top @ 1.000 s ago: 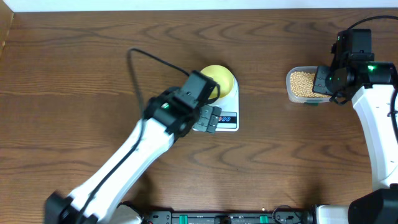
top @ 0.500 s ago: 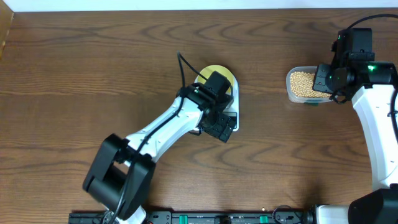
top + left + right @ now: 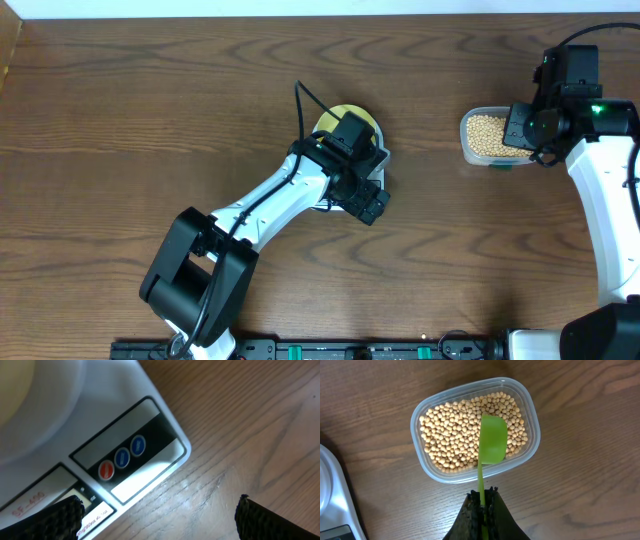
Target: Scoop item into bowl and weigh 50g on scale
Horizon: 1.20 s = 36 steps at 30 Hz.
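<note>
1. Now, at the left of the overhead frame, we see the left arm (image 3: 250, 215) rise from the lower left toward the middle of the table (image 3: 120, 100). A second ago it stretched long from the bottom-left corner. Since then it has folded in closer.
2. Just above centre, the pale yellow bowl (image 3: 340, 115) sits on the white scale (image 3: 100, 410). Neither has moved, but the arm's wrist now hides more of both than it did a second ago.
3. The left gripper (image 3: 368, 203) is over the scale's lower-right corner. That is right of where it was a second ago and slightly lower right than half a second ago. In the wrist view its fingers stand wide apart at the two bottom corners and hold nothing. The red and blue buttons (image 3: 122, 457) lie just above them.
4. Further right, the clear tub (image 3: 466, 140) holds the beans (image 3: 485, 132) and stands well apart from the scale, exactly as before.
5. At the far right, the right gripper (image 3: 482, 510) is clamped on the thin handle of a green scoop (image 3: 493, 440). The scoop's blade lies over the beans, but we cannot tell whether it touches them. This arm has not shifted across the three frames.
</note>
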### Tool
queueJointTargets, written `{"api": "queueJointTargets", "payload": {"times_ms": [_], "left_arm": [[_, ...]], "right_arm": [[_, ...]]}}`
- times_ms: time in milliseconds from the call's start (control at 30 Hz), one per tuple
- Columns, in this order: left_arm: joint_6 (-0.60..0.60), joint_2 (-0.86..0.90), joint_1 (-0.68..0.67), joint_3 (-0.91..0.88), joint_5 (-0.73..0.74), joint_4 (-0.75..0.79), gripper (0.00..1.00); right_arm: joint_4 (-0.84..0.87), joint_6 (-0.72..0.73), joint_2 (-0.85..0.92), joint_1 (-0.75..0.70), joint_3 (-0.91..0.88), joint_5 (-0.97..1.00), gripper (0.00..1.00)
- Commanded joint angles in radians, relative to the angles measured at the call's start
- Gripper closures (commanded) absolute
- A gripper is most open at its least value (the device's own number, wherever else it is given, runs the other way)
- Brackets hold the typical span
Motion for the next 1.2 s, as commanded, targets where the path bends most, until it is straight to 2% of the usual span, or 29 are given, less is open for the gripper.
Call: {"api": "queueJointTargets", "payload": {"times_ms": [0, 467, 600, 1167], "left_arm": [[0.034, 0.013, 0.003, -0.002, 0.031, 0.01, 0.01], [0.037, 0.043, -0.003, -0.002, 0.04, 0.047, 0.01], [0.044, 0.044, -0.008, -0.003, 0.084, 0.052, 0.01], [0.048, 0.045, -0.013, -0.035, 0.069, 0.074, 0.01]], "right_arm": [[-0.001, 0.011, -0.003, 0.009, 0.019, 0.005, 0.99], [-0.002, 0.011, -0.003, 0.009, 0.019, 0.005, 0.99], [-0.003, 0.011, -0.003, 0.009, 0.019, 0.005, 0.99], [-0.003, 0.011, -0.003, 0.009, 0.019, 0.005, 0.99]]}}
